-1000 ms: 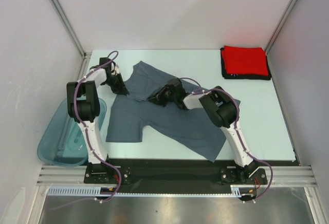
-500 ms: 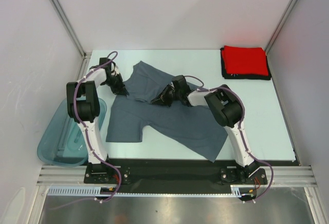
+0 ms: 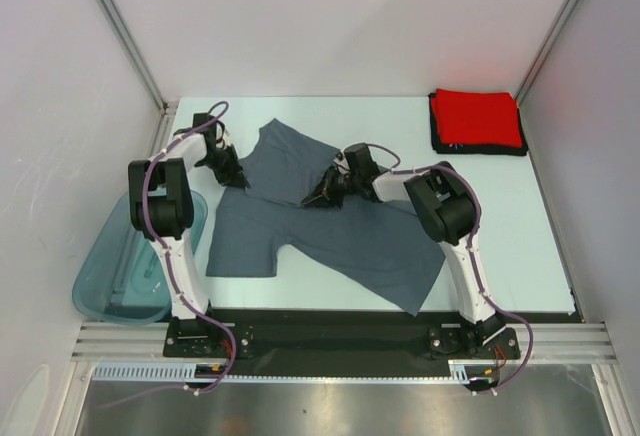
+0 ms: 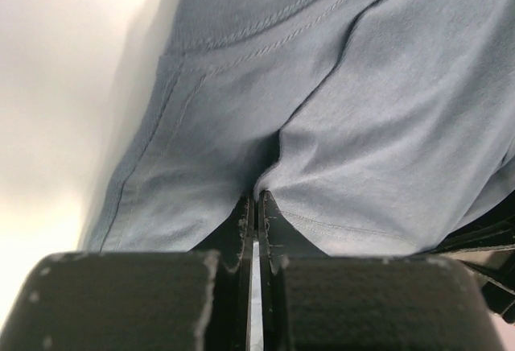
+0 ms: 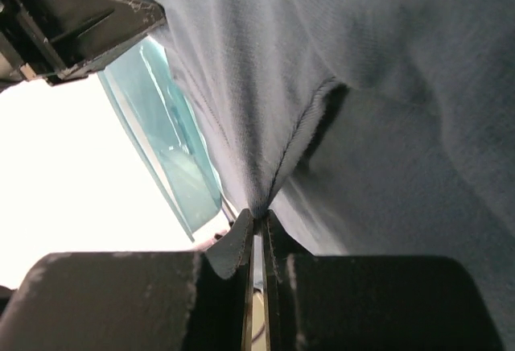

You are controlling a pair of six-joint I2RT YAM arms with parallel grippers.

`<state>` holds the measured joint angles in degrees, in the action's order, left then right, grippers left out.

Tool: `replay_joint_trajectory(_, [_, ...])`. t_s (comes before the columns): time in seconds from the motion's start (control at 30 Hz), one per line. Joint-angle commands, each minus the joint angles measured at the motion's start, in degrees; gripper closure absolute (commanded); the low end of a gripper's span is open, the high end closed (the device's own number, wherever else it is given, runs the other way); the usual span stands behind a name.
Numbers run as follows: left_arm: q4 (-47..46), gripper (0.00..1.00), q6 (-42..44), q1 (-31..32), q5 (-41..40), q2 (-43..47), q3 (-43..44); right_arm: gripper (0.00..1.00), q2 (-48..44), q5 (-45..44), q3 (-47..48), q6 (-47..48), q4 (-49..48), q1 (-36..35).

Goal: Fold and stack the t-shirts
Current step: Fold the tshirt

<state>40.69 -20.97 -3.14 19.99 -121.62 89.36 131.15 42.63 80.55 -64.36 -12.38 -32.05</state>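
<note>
The slate blue-grey t-shirt [image 3: 330,236] lies spread and rumpled in the middle of the table. My left gripper [image 3: 238,178] is at the shirt's far left edge; in the left wrist view it [image 4: 257,200] is shut on a pinch of the blue-grey cloth [image 4: 362,125]. My right gripper [image 3: 312,199] sits low over the shirt's upper middle, and in the right wrist view it [image 5: 259,216] is shut on a raised, hemmed fold of the shirt [image 5: 386,85]. The red t-shirt [image 3: 477,116] lies folded on the black t-shirt [image 3: 484,150] at the back right corner.
A translucent teal tub [image 3: 125,271] stands off the table's left edge, beside the left arm's base; it [image 5: 173,158] also shows past the cloth in the right wrist view. White walls close in the back and both sides.
My left gripper has shut on the shirt's edge. My right gripper has drawn its pinched fold a little to the right and toward the front.
</note>
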Motion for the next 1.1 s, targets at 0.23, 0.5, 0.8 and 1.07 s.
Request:
replay_joint_trajectory(0.23, [0.3,1.0,-0.8,-0.6,-2.6,7.0,-3.0,1.0,1.6,7.8,3.6,4.1,0.6,2.2])
replay_joint_trajectory(0.5, [-1.6,0.99,-1.8,-0.8,-4.1,9.6,-7.0,0.99,3.7,8.2,5.2,4.3,1.5,2.3])
replay_joint_trajectory(0.8, [-3.8,0.55,-2.1,-0.9,-9.3,14.8,-7.9,0.83,1.2,8.2,5.8,6.6,7.7,3.1])
replay_joint_trajectory(1.07, [-17.4,0.29,-1.9,-0.5,0.3,10.4,-2.4,0.7,-9.9,5.7,7.3,23.3,30.8,7.4])
